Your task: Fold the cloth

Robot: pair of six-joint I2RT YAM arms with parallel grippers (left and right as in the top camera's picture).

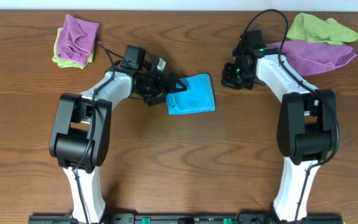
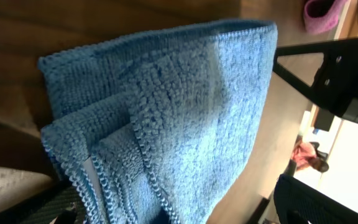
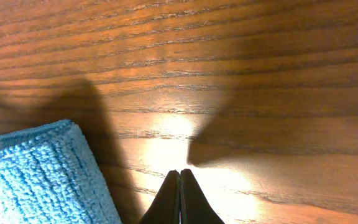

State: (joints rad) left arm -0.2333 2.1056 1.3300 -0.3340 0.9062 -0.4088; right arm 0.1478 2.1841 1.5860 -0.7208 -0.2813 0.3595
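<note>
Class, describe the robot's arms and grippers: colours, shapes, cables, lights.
The left arm and right arm have white links with black joints and black cables looping alongside. The left gripper and right gripper are black, with tapered, pointed fingers. Green lights glow near the right wrist.

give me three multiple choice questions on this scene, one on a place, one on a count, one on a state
1. Where does the blue cloth lie?
A. on a green cloth
B. draped over an arm
C. on the bare table, near the middle

2. How many purple cloths are in view?
A. one
B. two
C. four

3. The right gripper is
A. shut, holding nothing
B. wide open
C. shut on the blue cloth

Answers:
1 C, the overhead view shows it on the wood, apart from the other cloths.
2 B, one is top left and one top right.
3 A, its fingers meet over bare wood in the right wrist view.
</note>
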